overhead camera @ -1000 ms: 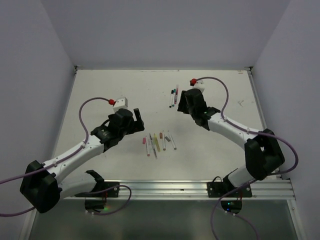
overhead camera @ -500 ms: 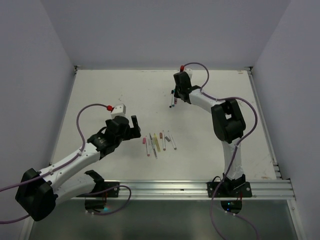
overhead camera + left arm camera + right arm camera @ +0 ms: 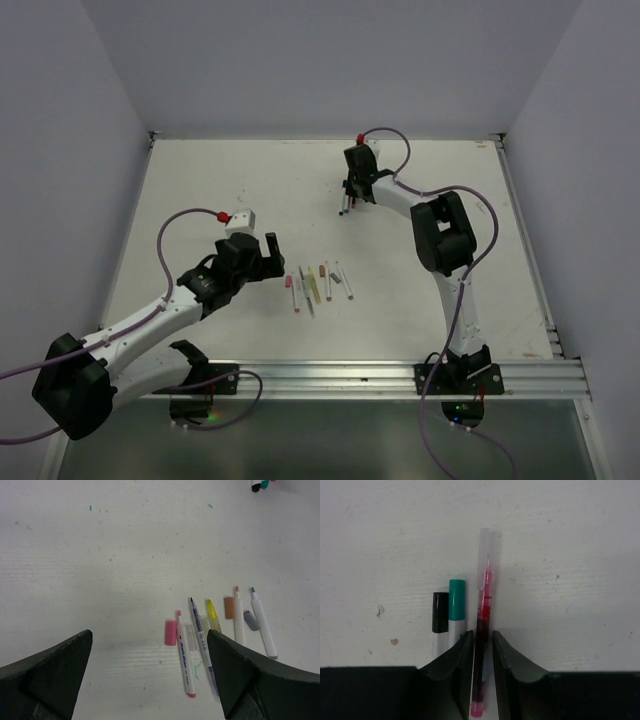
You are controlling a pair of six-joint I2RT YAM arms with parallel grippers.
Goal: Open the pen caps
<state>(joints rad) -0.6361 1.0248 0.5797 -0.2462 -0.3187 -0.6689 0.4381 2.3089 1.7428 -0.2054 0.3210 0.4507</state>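
The right end effector (image 3: 482, 641) straddles the barrel of the translucent red-inked pen (image 3: 481, 612), jaws narrow; whether they already pinch it I cannot tell. The pen lies flat on the far part of the white worktop (image 3: 200, 180), just beside the short green plastic cap (image 3: 457, 592). Its long axis runs along the fingers, and its frosted clear cap (image 3: 484, 555) points away from the wrist. Best to clamp the barrel squarely, clear of the cap, so the wide-open left end effector (image 3: 150, 652) can pull straight along that axis.
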